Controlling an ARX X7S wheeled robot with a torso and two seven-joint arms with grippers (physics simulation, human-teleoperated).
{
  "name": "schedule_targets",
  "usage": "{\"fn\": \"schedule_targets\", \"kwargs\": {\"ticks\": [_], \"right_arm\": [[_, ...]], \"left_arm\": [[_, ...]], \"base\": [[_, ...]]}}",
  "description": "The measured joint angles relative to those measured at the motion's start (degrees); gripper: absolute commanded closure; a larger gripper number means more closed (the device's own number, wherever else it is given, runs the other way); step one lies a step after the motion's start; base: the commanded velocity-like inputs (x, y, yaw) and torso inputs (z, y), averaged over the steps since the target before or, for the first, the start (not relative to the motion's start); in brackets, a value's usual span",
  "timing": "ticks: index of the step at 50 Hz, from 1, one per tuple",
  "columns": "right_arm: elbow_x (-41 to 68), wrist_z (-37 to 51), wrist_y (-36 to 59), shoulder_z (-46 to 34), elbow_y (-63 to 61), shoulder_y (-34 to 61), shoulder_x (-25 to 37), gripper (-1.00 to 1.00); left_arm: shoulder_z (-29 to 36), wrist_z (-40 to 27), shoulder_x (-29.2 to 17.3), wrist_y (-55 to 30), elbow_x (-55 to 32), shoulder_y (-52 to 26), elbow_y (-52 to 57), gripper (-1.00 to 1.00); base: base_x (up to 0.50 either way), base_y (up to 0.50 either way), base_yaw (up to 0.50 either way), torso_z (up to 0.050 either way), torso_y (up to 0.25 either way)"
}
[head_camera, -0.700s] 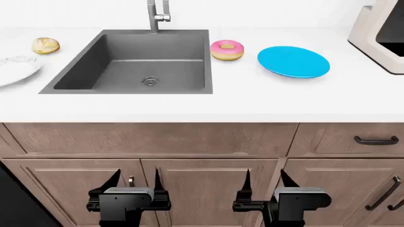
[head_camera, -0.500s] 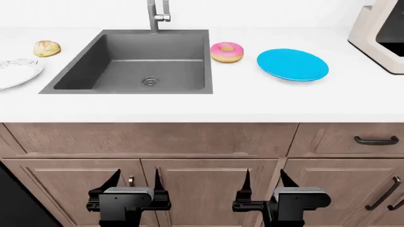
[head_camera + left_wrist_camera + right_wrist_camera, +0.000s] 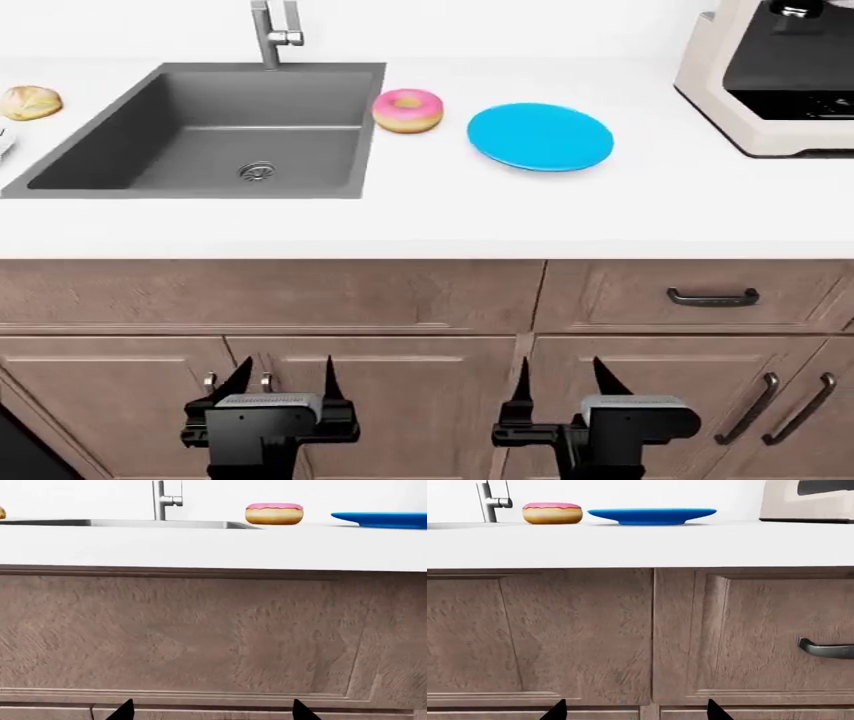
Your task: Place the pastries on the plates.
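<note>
Sitting beside blue plate: pink-iced, tan-based donut.

A smooth white countertop runs the full width of the scene, backed by a plain white wall. A dark grey rectangular sink is sunk into its left part, with a brushed steel faucet at the sink's back edge. A cream-coloured appliance with dark panels stands at the countertop's back right corner. Below are brown wood-grain cabinet fronts with dark metal handles.
</note>
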Motion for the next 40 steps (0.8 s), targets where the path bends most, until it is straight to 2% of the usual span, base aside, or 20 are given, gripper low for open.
{"fn": "schedule_targets", "kwargs": {"ticks": [9,19,25,30,34,37,40], "right_arm": [[0.60,0.79,-0.12,-0.82,0.05,0.02,0.71,-1.00],[0.95,1.75,0.24,-1.73,-0.05,0.16,1.49,-1.00],[1.23,3.74,5.75,-1.50,-8.07,-0.74,2.29,-1.00],[1.15,5.89,17.56,-1.01,-23.31,-0.70,4.00,-1.00],[4.84,11.05,29.70,-1.96,-35.43,4.29,8.46,-1.00],[14.20,21.25,36.00,-4.61,-41.78,13.33,16.09,-1.00],[27.73,34.97,41.69,-7.12,-45.70,23.87,21.85,-1.00]], "left_arm": [[0.70,-0.80,-0.62,-0.03,-0.89,-0.05,0.04,-1.00],[1.32,-1.43,-1.13,-0.33,-2.18,-0.10,0.18,-1.00],[0.83,-1.77,-1.95,-4.05,-5.34,0.45,4.59,-1.00],[1.32,-3.69,-3.88,-12.92,-7.39,0.81,16.20,-1.00],[2.33,-6.51,-5.66,-25.85,-9.95,-2.43,29.00,-1.00],[2.25,-13.44,-8.24,-36.26,-17.29,-9.39,36.90,-1.00],[1.10,-24.57,-9.96,-45.80,-29.26,-19.12,41.46,-1.00]], "base": [[0.00,-0.50,0.00,0.000,0.000],[0.00,-0.01,0.00,0.000,0.000],[0.00,0.00,0.00,0.000,0.000],[0.00,0.00,0.00,0.000,0.000],[0.00,0.00,0.00,0.000,0.000],[0.00,0.00,0.00,0.000,0.000],[0.00,0.00,0.00,0.000,0.000]]}}
